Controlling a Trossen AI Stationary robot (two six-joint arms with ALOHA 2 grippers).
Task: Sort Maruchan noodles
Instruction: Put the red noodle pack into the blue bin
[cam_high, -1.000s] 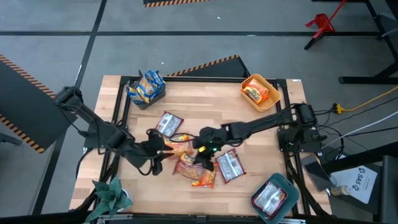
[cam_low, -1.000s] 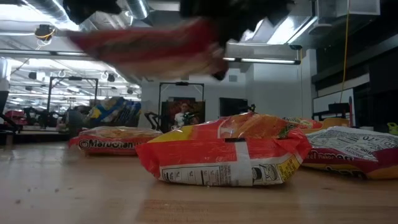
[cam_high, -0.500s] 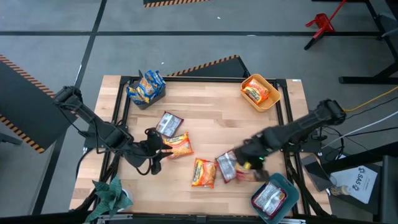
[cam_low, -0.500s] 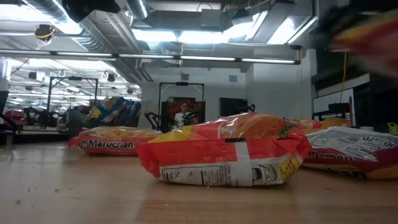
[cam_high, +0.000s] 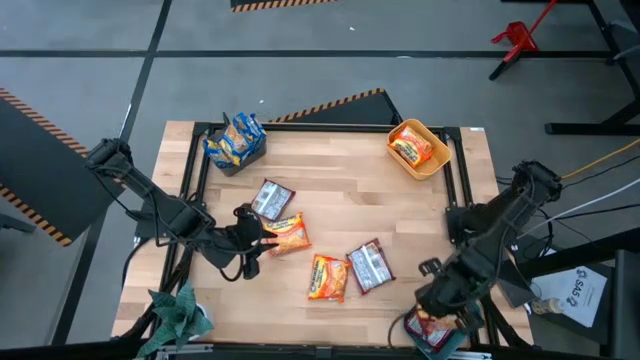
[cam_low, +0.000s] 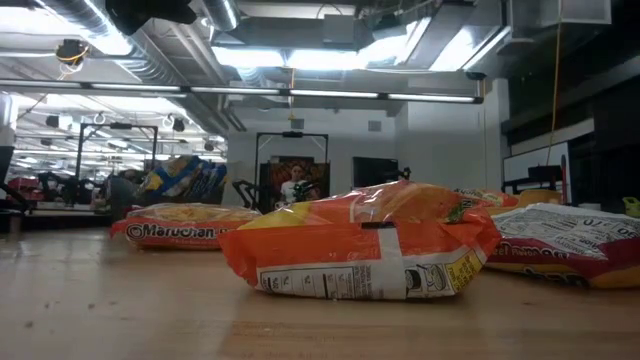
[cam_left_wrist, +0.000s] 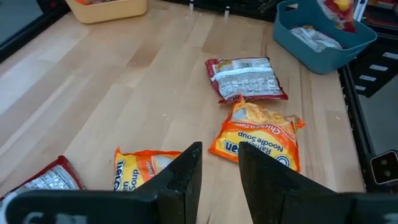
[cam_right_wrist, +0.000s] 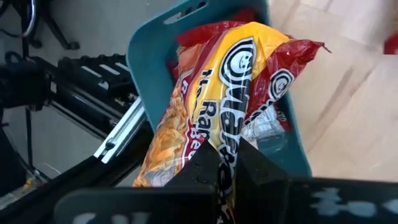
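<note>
Nearest, at the surface's front right corner: teal bin (cam_high: 470, 338), holding a silver-grey packet (cam_left_wrist: 311, 36). Right gripper (cam_right_wrist: 227, 163) above it, jaws clenched on a red-and-yellow packet (cam_right_wrist: 211, 99) that hangs over the bin's rim and interior.

Front centre of the surface (cam_high: 400, 215): orange-and-yellow packet (cam_high: 327, 277) lying flat, just beside a silver-and-red packet (cam_high: 370, 266) to its right.

Left of centre: left gripper (cam_left_wrist: 214, 180) high over the wood, jaws released with a narrow gap and holding nothing; an orange packet (cam_high: 289, 233) just beyond its tips, and a silver-and-red packet (cam_high: 271, 198) next to that, farther back.

Rear left corner: grey bin (cam_high: 236, 155) stacked with blue-and-yellow packets (cam_high: 235, 137).

Rear right corner: yellow bin (cam_high: 437, 156) containing orange packets (cam_high: 412, 144).
</note>
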